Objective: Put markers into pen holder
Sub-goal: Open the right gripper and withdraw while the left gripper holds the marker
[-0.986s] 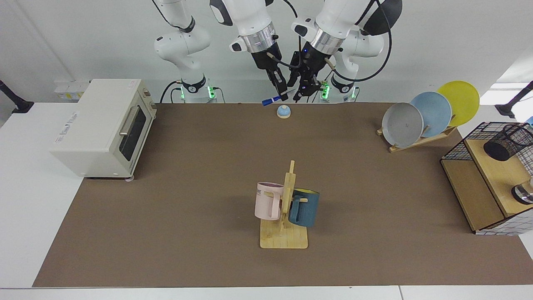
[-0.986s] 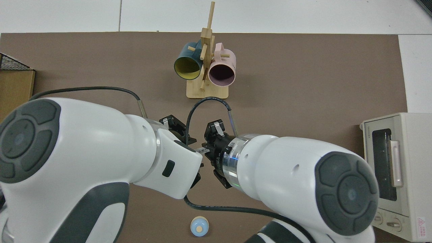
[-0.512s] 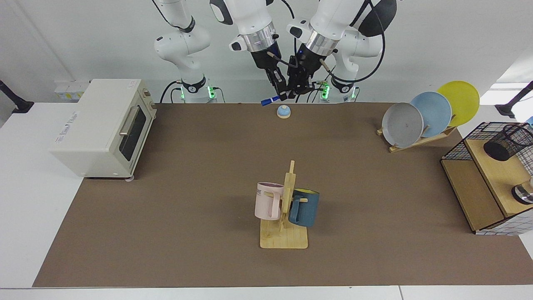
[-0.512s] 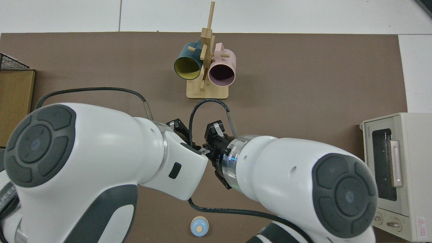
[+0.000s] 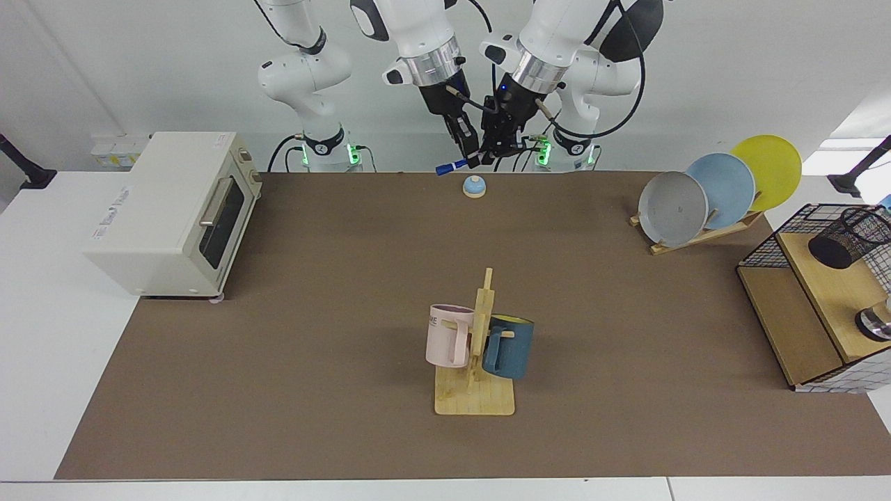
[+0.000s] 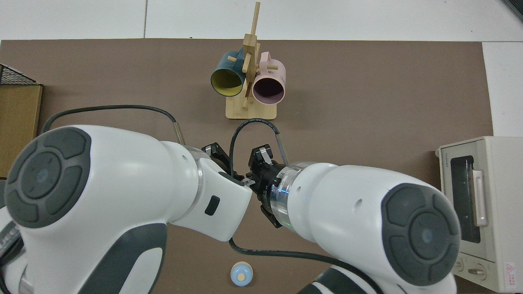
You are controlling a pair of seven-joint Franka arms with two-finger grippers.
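Observation:
The marker (image 5: 455, 165), white with a blue cap, hangs nearly level high above the middle of the table. My right gripper (image 5: 474, 157) is shut on its barrel, and the cap points toward the toaster side. My left gripper (image 5: 495, 151) is close against the marker's other end, where the dark fingers overlap. The pen holder (image 5: 848, 237), a black mesh cup, lies tilted on the wooden shelf at the far right of the facing view. In the top view both wrists meet over mid-table and hide the fingertips and the marker.
A blue bell (image 5: 474, 186) sits nearer my base than the marker. A cream toaster oven (image 5: 174, 209) stands on the right arm's side. A mug rack (image 5: 476, 390) holds a pink and a blue mug. A plate rack (image 5: 717, 188) and a wire basket (image 5: 762, 257) stand on the left arm's side.
My left gripper has closed its fingers at the marker's white end. The right gripper and the marker have barely moved.

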